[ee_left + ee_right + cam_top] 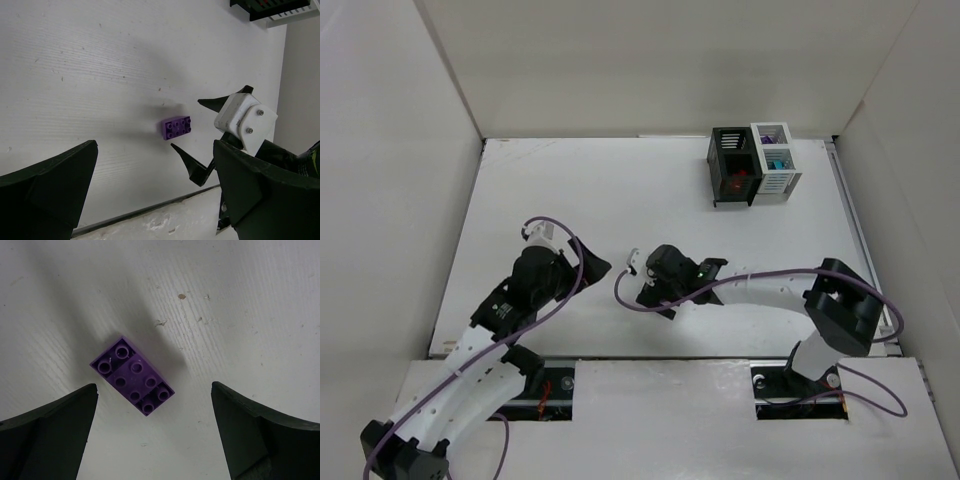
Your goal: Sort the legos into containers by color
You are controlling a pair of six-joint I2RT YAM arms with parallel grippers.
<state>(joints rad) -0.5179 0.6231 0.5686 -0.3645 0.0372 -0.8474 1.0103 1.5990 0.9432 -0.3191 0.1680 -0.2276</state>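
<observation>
A purple lego lies flat and studs up on the white table, skewed to my right gripper's jaws. My right gripper hangs open just above it, one finger on each side, touching nothing. In the left wrist view the same lego sits between the right gripper's black fingers. My left gripper is open and empty, a little to the left of the brick. From above, the right gripper hides the lego and the left gripper sits beside it. The containers stand at the back right.
The black bin holds a red brick, and the joined white bin holds teal and purple ones. White walls enclose the table on three sides. A dark rail runs along the near table edge.
</observation>
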